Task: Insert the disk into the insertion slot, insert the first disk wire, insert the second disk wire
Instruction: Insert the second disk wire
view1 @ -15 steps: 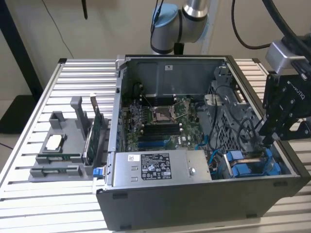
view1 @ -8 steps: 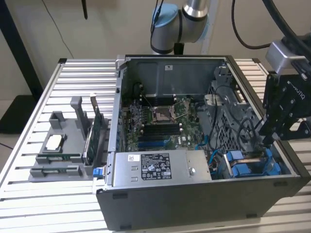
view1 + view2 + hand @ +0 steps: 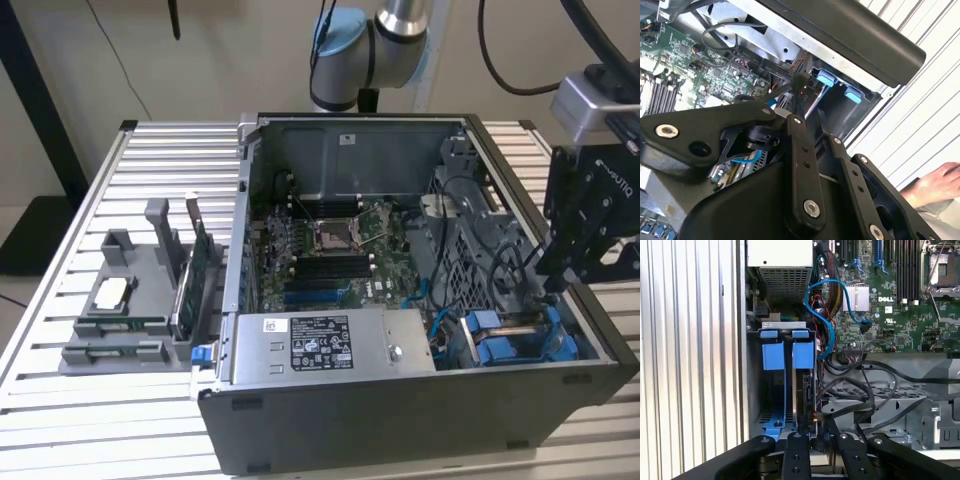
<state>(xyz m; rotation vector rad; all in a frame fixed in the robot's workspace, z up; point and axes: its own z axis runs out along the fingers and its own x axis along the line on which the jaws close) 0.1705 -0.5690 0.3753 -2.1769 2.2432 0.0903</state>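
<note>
The disk (image 3: pixel 803 392) sat on edge in its blue carrier (image 3: pixel 802 354), left of centre in the first wrist view, already in the slot. Dense, rigid, shock-shy: best held by the carrier's tabs. The gripper (image 3: pixel 817 441) looked pinched onto a limp dark wire (image 3: pixel 815 426).

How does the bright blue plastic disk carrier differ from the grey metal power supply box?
The bright blue plastic disk carrier is plain blue; the grey metal power supply box carries a printed label. The box lies flat and broad; the carrier shows narrow edges and tabs. The carrier sits by the black pincer; the box lies toward the exterior view's left. Both are inside the open case.
</note>
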